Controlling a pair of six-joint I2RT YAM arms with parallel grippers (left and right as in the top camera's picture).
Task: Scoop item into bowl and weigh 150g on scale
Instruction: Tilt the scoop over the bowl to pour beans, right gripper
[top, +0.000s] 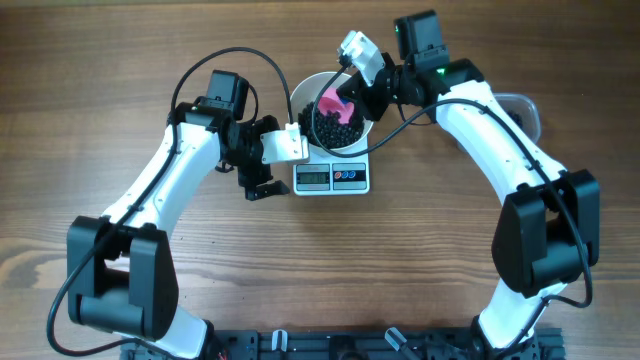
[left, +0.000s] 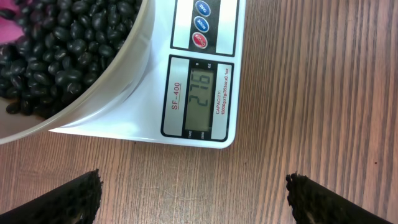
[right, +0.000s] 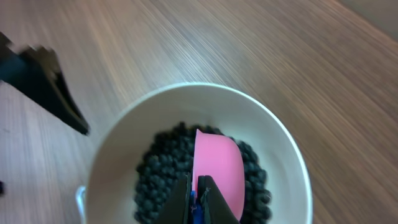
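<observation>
Weighing stage. The bowl (right: 118, 155) sits on the scale (left: 155, 121) and holds a loose heap of beans (right: 161, 168). The right jaws, closed on a pink scoop (right: 214, 165), keep its cup in the heap. The left jaws hang wide open and empty over the bench (left: 311, 93), just left of the lit display (left: 200, 96). The next move probably calls for checking the reading, then adding or lifting out beans in small amounts. A clear tub (top: 527, 108) lies behind the right arm (top: 500, 140), its contents hidden.
</observation>
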